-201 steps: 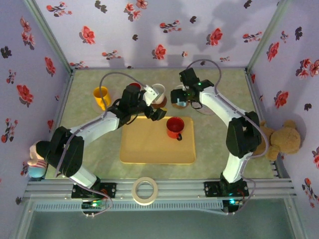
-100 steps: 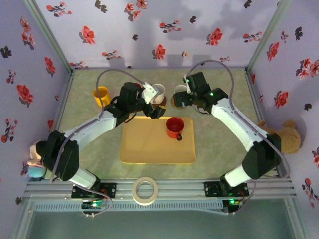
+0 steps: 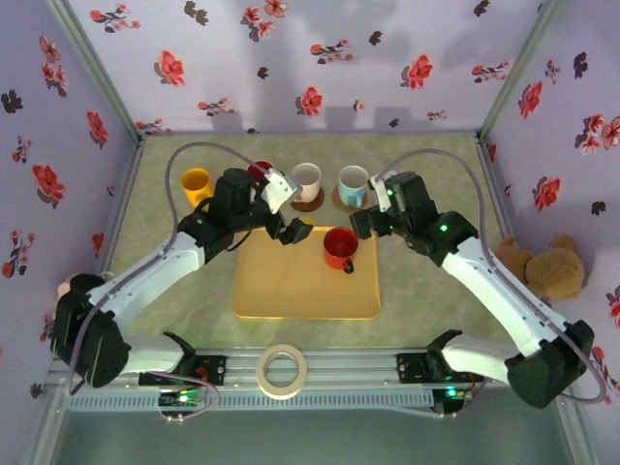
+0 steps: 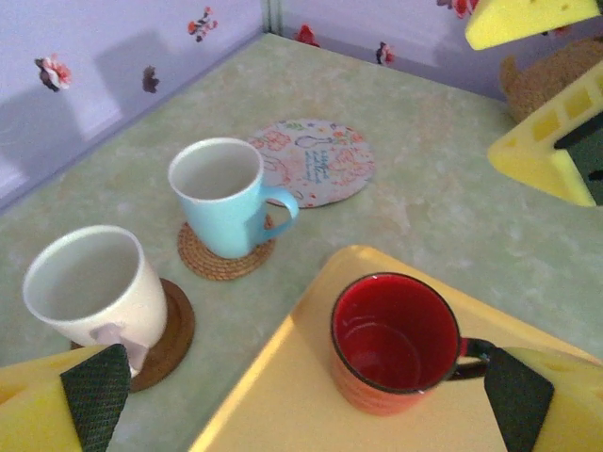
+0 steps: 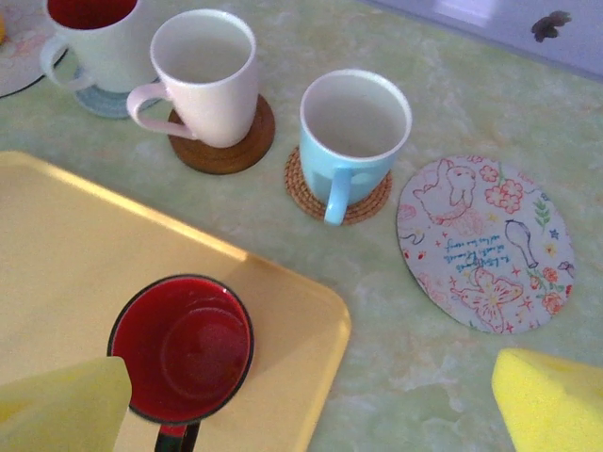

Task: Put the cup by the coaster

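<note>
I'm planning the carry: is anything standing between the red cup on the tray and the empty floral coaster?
Nothing visible stands on the table between them. The red cup only has to clear the low rim of the tray. The blue cup sits beside the floral coaster, off the direct line.

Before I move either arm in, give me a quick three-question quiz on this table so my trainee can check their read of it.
1. True or false: the red cup stands on the yellow tray.
2. Multiple choice: the patterned coaster carries A one cup, B two cups, C nothing.
3. Fill in: the light blue cup stands on the ___.
Key: 1 true; 2 C; 3 woven coaster.
</note>
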{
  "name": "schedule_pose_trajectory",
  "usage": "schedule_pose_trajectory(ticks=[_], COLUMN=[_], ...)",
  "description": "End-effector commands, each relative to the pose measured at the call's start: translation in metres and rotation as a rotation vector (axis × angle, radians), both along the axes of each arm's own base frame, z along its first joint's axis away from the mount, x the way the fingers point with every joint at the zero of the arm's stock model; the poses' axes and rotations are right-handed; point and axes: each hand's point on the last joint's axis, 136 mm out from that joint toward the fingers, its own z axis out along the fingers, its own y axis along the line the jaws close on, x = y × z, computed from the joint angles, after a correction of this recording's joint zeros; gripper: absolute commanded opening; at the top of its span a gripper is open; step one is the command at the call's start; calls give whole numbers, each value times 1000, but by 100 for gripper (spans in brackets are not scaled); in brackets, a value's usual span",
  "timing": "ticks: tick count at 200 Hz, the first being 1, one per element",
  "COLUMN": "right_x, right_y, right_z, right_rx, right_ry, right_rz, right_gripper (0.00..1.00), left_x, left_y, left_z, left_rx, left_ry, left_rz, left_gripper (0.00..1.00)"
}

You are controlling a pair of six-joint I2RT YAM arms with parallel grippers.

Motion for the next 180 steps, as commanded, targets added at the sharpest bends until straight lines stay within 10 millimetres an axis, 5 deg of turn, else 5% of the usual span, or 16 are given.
schedule_pose_trajectory(ticks=[1, 58, 180], right_x=[-24, -65, -74], right_y=[5, 10, 20], right_z=[-14, -40, -100], right_rx=[-3, 3, 3], right_ry=[55, 171, 299], right_rz=[83, 148, 90], right_gripper=[99, 98, 86], left_x=[-22, -46, -58], left_y=[5, 11, 13], left_z=[-14, -31, -69], left_rx=[33, 53, 61], left_ry=[24, 32, 98], left_rz=[-36, -55, -27], left_gripper=[100, 100, 100])
